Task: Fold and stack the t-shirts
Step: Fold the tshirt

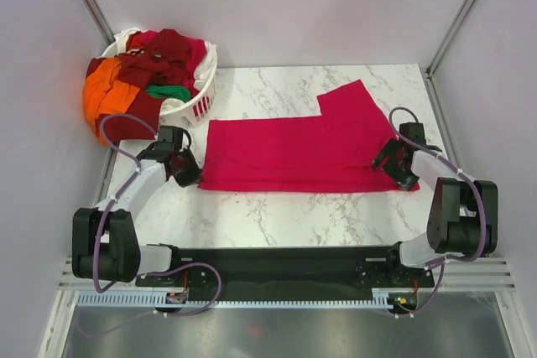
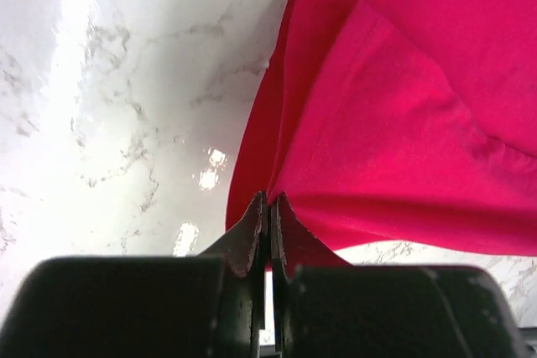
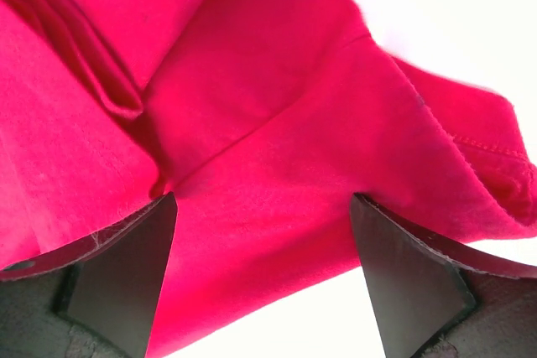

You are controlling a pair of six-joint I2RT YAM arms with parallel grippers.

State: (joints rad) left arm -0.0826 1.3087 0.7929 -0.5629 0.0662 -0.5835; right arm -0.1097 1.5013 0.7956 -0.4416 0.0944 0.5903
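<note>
A bright crimson-pink t-shirt (image 1: 302,144) lies spread flat on the marble table, one sleeve pointing to the far right. My left gripper (image 1: 191,175) is at the shirt's near left corner. In the left wrist view it (image 2: 270,204) is shut on the shirt's edge (image 2: 394,123), and the folds run up to its tips. My right gripper (image 1: 393,159) is at the shirt's near right corner. In the right wrist view it (image 3: 264,241) is open, with its fingers (image 3: 126,266) wide apart over the cloth (image 3: 252,123) and its hem.
A white slotted laundry basket (image 1: 205,94) stands at the far left corner, heaped with dark maroon (image 1: 159,60), orange (image 1: 101,90) and green (image 1: 170,91) shirts that spill over its left side. Bare marble (image 1: 285,211) lies between the shirt and the arm bases.
</note>
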